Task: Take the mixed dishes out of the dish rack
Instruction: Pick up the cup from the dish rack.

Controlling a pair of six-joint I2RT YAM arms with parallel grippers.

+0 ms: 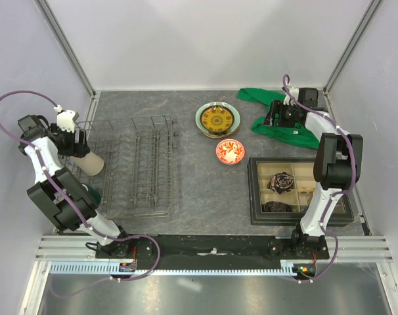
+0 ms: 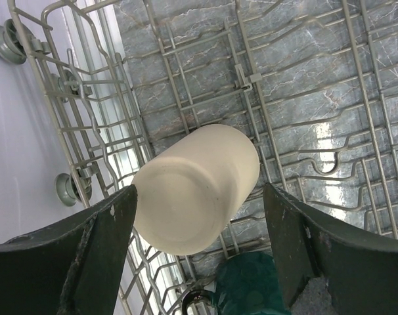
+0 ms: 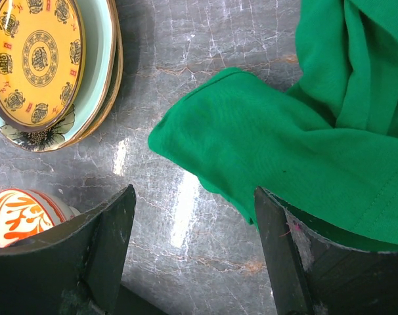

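Note:
The grey wire dish rack stands at the left. The plain beige cup lies on its side in the rack's left part, its base toward the left wrist camera. The dark green mug sits just below it in the rack. My left gripper is open above the cup, one finger on each side. The yellow-gold plate rests on the pale green plate on the table, and the red-and-white bowl is beside them. My right gripper is open and empty over the table.
A green cloth lies crumpled at the back right, under the right gripper's right finger. A black compartmented tray with small items sits at the front right. Walls close off the left, right and back.

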